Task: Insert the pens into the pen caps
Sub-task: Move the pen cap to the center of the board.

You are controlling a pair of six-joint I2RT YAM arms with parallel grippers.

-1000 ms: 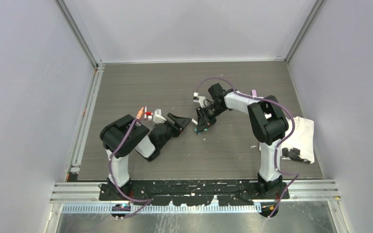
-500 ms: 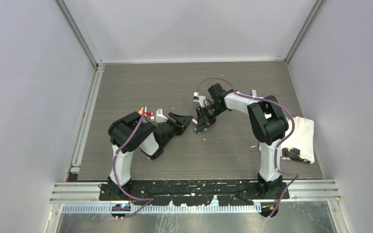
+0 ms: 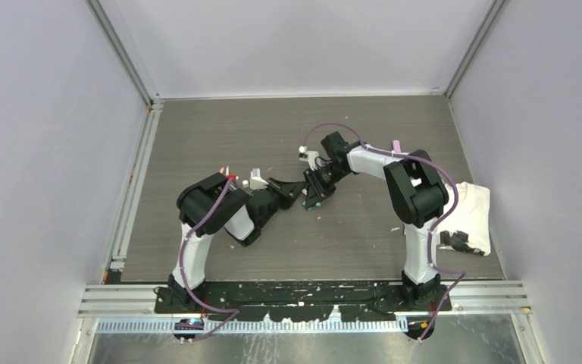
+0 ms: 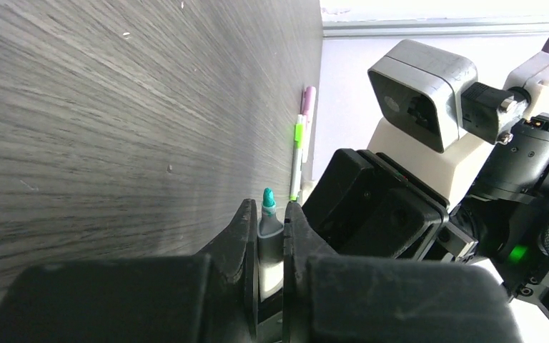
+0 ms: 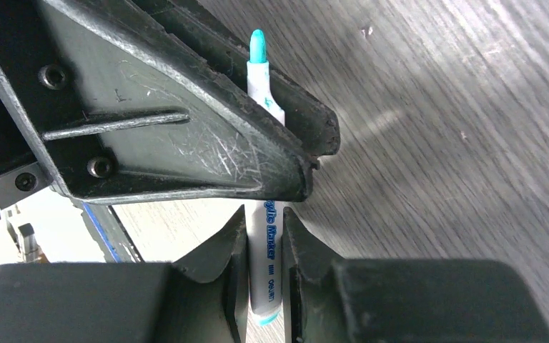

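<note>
Left end effector [image 4: 268, 214] was pinched almost shut on a white pen [image 5: 265, 250], with the pen's teal tip poking out past its fingertips. Right end effector [image 5: 264, 230] gripped the same pen further down the barrel, just behind the left fingers, its jaws tight on the printed part. Beyond the left end effector a green-ended pen [image 4: 297, 146] and a purple-ended pen [image 4: 307, 103] lay close together on the table [image 4: 114, 107].
</note>
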